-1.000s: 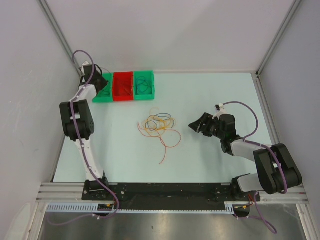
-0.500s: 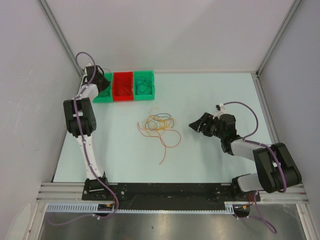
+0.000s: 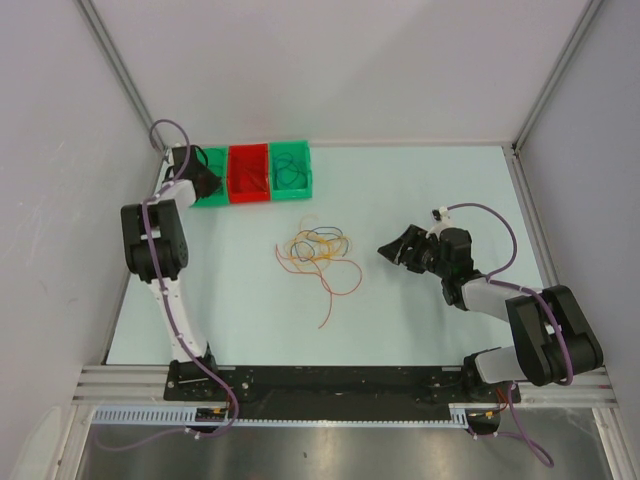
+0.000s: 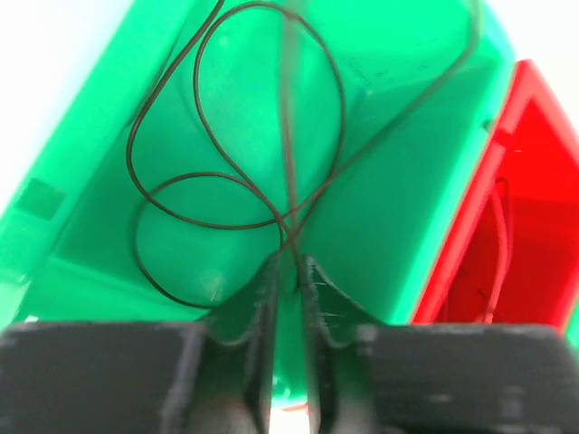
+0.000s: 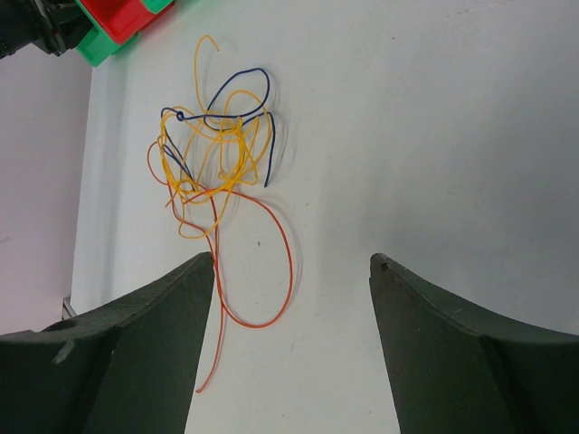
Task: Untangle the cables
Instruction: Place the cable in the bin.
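Note:
A loose tangle of cables (image 3: 318, 250) in yellow, orange, red and blue lies mid-table; in the right wrist view the tangle (image 5: 213, 154) trails a red loop (image 5: 280, 235) toward me. My right gripper (image 3: 392, 250) hovers right of it, open and empty (image 5: 292, 259). My left gripper (image 3: 205, 180) is over the left green bin (image 3: 212, 198). A black cable (image 4: 237, 172) curls in loops on that bin's floor. Its strands run up between my left gripper's tips (image 4: 289, 262), whose jaws stand a narrow gap apart, wider than the wire.
A red bin (image 3: 247, 172) and a second green bin (image 3: 288, 170) stand in a row right of the left one, each holding thin wires. The red bin's wall (image 4: 525, 226) is close on my left gripper's right. Enclosure walls ring the table.
My left gripper has shifted slightly over the left green bin and its jaws have parted a little around the black cable. The right arm and the tangle have not moved.

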Controlling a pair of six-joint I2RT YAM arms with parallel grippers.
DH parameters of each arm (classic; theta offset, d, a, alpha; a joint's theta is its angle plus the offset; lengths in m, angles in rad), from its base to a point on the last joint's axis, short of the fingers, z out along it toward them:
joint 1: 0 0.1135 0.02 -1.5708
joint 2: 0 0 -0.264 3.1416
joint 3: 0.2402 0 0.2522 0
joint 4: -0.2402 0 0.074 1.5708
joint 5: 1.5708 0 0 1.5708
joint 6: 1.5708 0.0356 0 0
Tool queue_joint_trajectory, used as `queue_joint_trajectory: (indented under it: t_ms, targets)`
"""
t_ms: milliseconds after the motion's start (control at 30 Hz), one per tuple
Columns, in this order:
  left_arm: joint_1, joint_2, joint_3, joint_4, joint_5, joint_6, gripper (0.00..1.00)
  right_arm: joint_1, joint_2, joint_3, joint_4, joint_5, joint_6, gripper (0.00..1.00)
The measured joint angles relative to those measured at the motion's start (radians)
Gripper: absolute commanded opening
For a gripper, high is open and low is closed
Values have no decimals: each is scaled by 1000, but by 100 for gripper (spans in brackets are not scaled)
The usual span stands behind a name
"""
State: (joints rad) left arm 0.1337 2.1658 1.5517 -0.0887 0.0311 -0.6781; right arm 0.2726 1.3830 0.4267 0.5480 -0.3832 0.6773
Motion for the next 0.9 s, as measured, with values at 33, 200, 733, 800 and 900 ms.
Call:
queue_joint_trajectory:
  t_ms: [33,200,733,800,900]
  targets:
    - [0,-7,0,-3,0,2,29,0,0,0,0,0,0,74]
    - [0,-70,0,-26,-6,23,42,0,0,0,0,0,0,74]
    - [-2,-324,-52,-110,-82,100,57,0,0,0,-2,0,0,74]
    - [-7,-368,-80,-119,-84,115,58,0,0,0,-2,0,0,74]
    - [-25,-454,-144,-126,-93,142,58,0,0,0,-4,0,0,74]
